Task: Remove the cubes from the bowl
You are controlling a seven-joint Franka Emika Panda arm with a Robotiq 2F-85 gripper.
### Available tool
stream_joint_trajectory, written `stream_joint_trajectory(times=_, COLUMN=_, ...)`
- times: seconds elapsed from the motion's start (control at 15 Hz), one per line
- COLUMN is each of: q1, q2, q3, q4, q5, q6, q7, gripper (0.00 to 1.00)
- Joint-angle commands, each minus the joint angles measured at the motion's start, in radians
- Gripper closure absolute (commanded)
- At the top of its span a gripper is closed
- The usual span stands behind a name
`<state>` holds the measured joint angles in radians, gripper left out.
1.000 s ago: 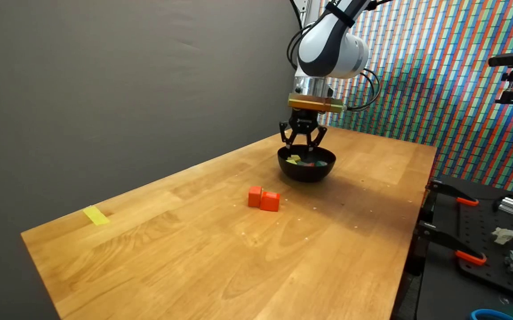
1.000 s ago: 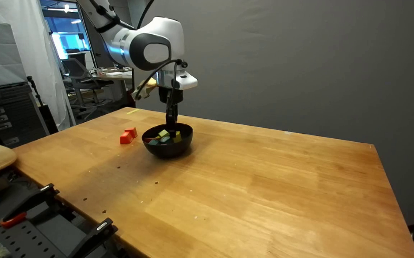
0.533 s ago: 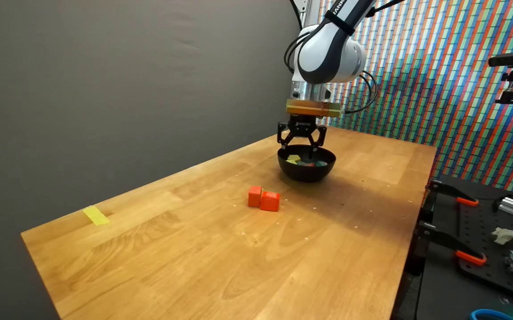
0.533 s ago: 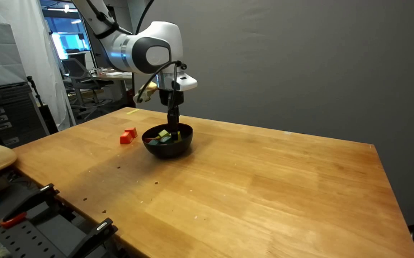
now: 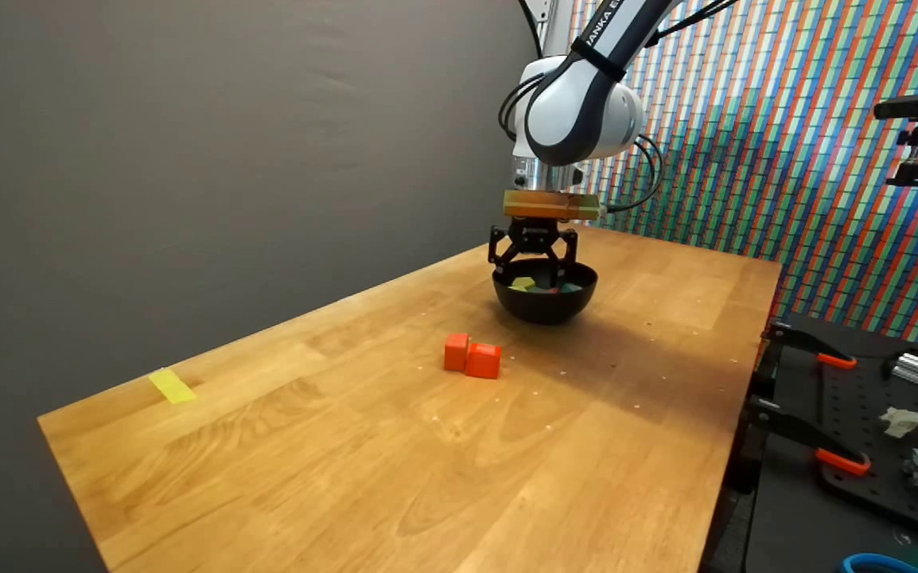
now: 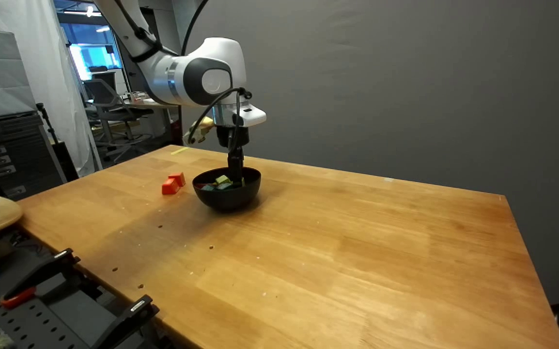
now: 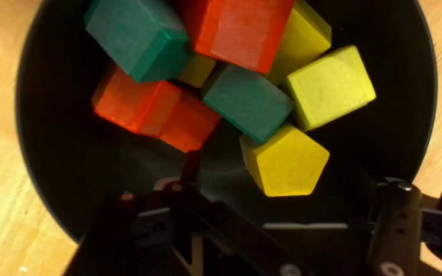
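Observation:
The black bowl [image 5: 545, 309] stands on the table, also seen in an exterior view [image 6: 226, 201] and the wrist view [image 7: 41, 126]. My gripper [image 5: 529, 275] points down into it, as another exterior view [image 6: 236, 173] shows. In the wrist view the gripper [image 7: 284, 182] is open, its fingers either side of a yellow pentagonal block [image 7: 293, 165] and apart from it. Beside that block lie a yellow cube [image 7: 332, 88], a green block [image 7: 248, 101], a larger green block [image 7: 140, 38], and red blocks [image 7: 244, 30]. The fingertips are partly hidden in shadow. Two red cubes [image 5: 471, 356] rest on the table.
The two red cubes also show beside the bowl in an exterior view [image 6: 173, 184]. A flat yellow tape piece [image 5: 173, 386] lies near the table edge. Clamps [image 5: 809, 438] grip the table's side. A grey wall [image 6: 405, 97] runs along the back edge.
My gripper has moved down into the bowl and its fingers have spread wider. The bowl has shifted slightly. The red cubes on the table have not moved.

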<state>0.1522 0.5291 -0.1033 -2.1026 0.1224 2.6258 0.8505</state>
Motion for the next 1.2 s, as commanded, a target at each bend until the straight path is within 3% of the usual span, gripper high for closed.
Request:
stream_joint_trajectory(times=0.0, q1=0.024, q2=0.023, q3=-0.027, q4=0.024, q5=-0.025, q6=0.016, q7=0.039, gripper=0.36)
stream_joint_trajectory(times=0.33, q1=0.016, q2=0.018, q3=-0.036, q4=0.005, q5=-0.018, q6=0.02, q7=0.056, gripper=0.75)
stream_joint_trajectory(times=0.73, q1=-0.009, q2=-0.035, q3=-0.024, q4=-0.017, q5=0.0, q6=-0.01, q7=0.051, gripper=0.79)
stream_joint_trajectory(times=0.93, q1=-0.023, q2=-0.14, q3=-0.032, q4=-0.061, q5=-0.019, q6=-0.032, q7=0.017, gripper=0.79)
stream_joint_trajectory(times=1.13, q1=-0.008, q2=-0.246, q3=-0.124, q4=-0.117, q5=-0.149, q6=0.029, q7=0.053, gripper=0.79)
